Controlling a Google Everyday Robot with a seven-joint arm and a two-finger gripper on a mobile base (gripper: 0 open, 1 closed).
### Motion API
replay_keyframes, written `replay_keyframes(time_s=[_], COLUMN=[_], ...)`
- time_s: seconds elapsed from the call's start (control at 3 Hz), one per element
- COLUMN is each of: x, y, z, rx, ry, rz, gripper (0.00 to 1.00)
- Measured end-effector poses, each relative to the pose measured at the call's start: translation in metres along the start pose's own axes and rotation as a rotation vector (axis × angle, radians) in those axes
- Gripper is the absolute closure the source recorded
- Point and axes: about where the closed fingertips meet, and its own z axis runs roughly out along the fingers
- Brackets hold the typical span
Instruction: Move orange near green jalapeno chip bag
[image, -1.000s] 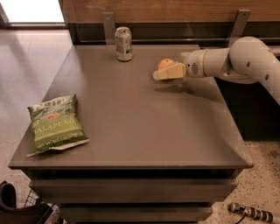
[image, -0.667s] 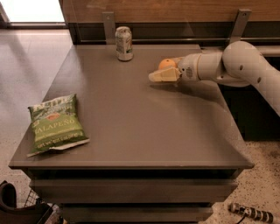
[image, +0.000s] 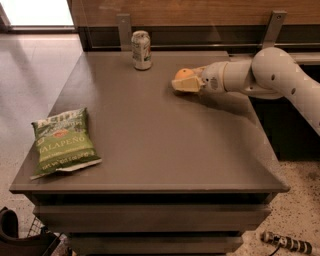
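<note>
The orange (image: 184, 74) is a small round fruit held between my gripper's fingers, just above the grey table (image: 160, 150) at its back right. My gripper (image: 185, 81) reaches in from the right on a white arm and is shut on the orange. The green jalapeno chip bag (image: 63, 142) lies flat near the table's front left corner, far from the orange.
A silver-green drink can (image: 141, 49) stands at the table's back edge, left of the gripper. A wooden wall with metal brackets runs behind the table. A floor drops off on the left and front sides.
My gripper has moved left with the orange in it, a little closer to the can and the table's middle. The bag and the can have not moved.
</note>
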Motion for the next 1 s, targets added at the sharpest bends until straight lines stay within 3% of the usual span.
replay_keyframes(time_s=[0.33, 1.0], x=[0.0, -0.022], y=[0.001, 0.014], z=[0.002, -0.004], rx=[-0.004, -0.001], ry=[0.0, 0.036], rz=[0.0, -0.049], gripper=[0.99, 1.0])
